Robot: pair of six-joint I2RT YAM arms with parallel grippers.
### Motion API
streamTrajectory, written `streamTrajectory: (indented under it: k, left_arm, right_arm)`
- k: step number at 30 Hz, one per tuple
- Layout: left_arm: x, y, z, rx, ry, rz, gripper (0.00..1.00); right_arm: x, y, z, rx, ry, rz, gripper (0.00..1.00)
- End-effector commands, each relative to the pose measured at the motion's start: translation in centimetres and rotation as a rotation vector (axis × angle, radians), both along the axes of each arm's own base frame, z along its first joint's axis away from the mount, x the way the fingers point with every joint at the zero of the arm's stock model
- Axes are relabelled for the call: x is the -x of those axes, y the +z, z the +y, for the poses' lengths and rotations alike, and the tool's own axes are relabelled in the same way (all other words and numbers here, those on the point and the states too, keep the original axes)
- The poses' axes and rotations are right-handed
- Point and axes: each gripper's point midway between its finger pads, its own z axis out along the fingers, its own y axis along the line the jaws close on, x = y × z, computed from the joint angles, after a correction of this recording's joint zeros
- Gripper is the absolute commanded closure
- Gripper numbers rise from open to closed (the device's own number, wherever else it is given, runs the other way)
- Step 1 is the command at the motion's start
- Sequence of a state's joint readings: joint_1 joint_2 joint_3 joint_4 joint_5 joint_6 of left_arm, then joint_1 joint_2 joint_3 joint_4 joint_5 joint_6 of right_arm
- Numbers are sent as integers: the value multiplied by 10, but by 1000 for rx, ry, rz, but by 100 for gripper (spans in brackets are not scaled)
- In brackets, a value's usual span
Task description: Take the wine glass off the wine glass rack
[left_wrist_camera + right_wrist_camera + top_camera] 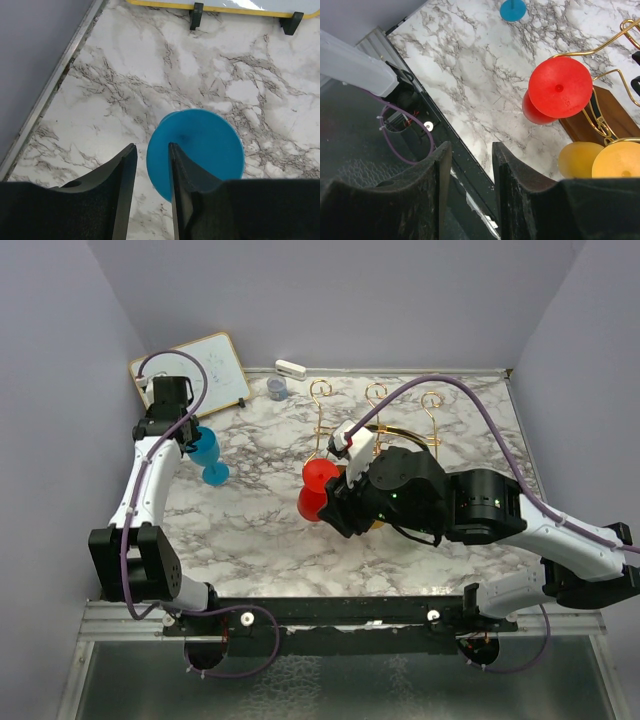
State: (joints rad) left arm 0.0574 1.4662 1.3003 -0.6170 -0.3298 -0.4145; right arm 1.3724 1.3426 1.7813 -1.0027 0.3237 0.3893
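Red wine glass [559, 87]: hangs upside down on the wine glass rack [619, 116], upper right of the right wrist view. Its long axis is near vertical, with the flat foot up toward the camera and the bowl below it.
Same glass, top view: centre of the frame, at the rack's left side.
Right gripper [470, 147]: fingers apart with nothing between them, near the red glass but clear of it.
Left gripper [151, 147]: fingers parted, gripping nothing.
Blue wine glass [200, 145]: stands on the marble table [150, 65], upper left of the top view, well apart from the rack. A round blue face points up; whether it is the foot or the mouth cannot be told.
Yellow wine glass [580, 159]: on the rack, cut off by a finger and the frame edge.
Hidden: the rack's base in the top view, mostly under the right arm; the inside of each bowl.
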Motion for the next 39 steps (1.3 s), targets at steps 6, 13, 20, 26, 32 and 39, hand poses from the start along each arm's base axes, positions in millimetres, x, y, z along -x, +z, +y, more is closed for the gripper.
streamTrajectory:
  k: [6,13,20,26,32,39]
  left_arm:
    - [32,82,-21,73,-65,-248,65]
    - [90,111,-82,232,-345,-562,65]
    - [126,96,-98,267,-414,-627,65]
    - [130,62,-118,312,-513,-601,65]
    - [134,59,-125,332,-543,-593,65]
    - [136,55,-128,340,-552,-582,65]
  right_arm:
    - [14,24,20,-123,104,9,53]
    - [-43,30,40,-130,26,58,55]
    - [-146,72,-10,-405,-57,225,62]
    - [-155,28,-24,-350,-44,406,61]
    - [-140,-16,-36,-258,-47,464,61]
    - [-130,-53,-41,-177,-65,497,64]
